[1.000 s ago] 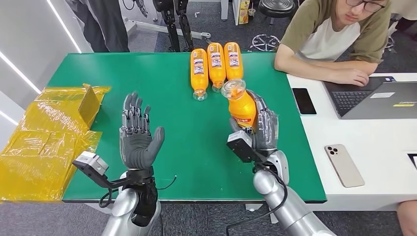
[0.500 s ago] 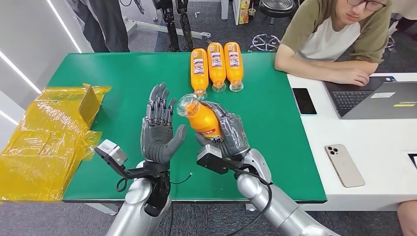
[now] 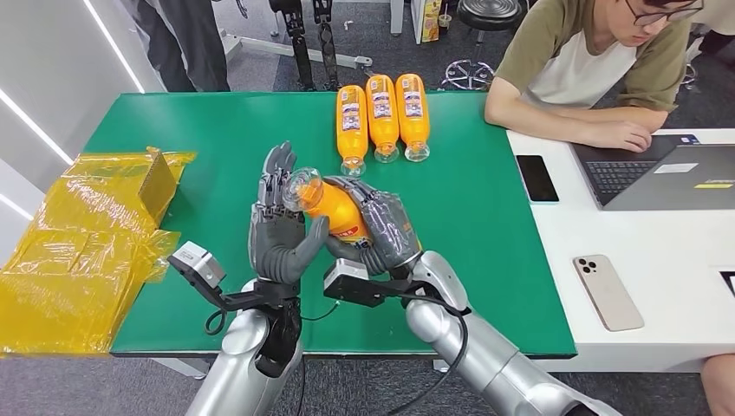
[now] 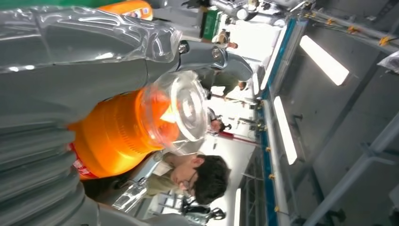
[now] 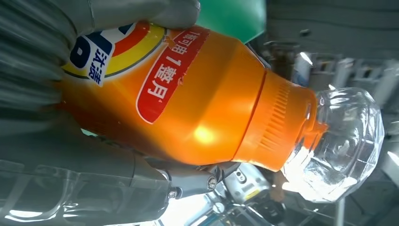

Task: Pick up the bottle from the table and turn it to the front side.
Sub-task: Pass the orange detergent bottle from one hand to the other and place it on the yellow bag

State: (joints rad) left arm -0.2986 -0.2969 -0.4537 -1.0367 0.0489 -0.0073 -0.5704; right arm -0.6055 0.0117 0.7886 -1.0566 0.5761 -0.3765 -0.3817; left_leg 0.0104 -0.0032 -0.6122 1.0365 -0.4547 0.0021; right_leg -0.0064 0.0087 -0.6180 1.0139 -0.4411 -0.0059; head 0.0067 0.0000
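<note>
We carried the bottle (image 3: 334, 208) in our right hand (image 3: 386, 232) leftward until it met our left hand (image 3: 279, 234).

— How many orange plastic bottles with clear caps?
— Four: three lying side by side (image 3: 381, 114) at the far edge of the green table (image 3: 217, 139), one more (image 3: 334, 206) raised between the robot's hands.
— Phones?
— Two on the white desk (image 3: 659, 251): one black smartphone (image 3: 536, 178), one pale smartphone (image 3: 607, 291).
— Laptops?
— One grey laptop (image 3: 667, 173).
— People?
— One seated person (image 3: 598, 61), and others partly in view.
</note>
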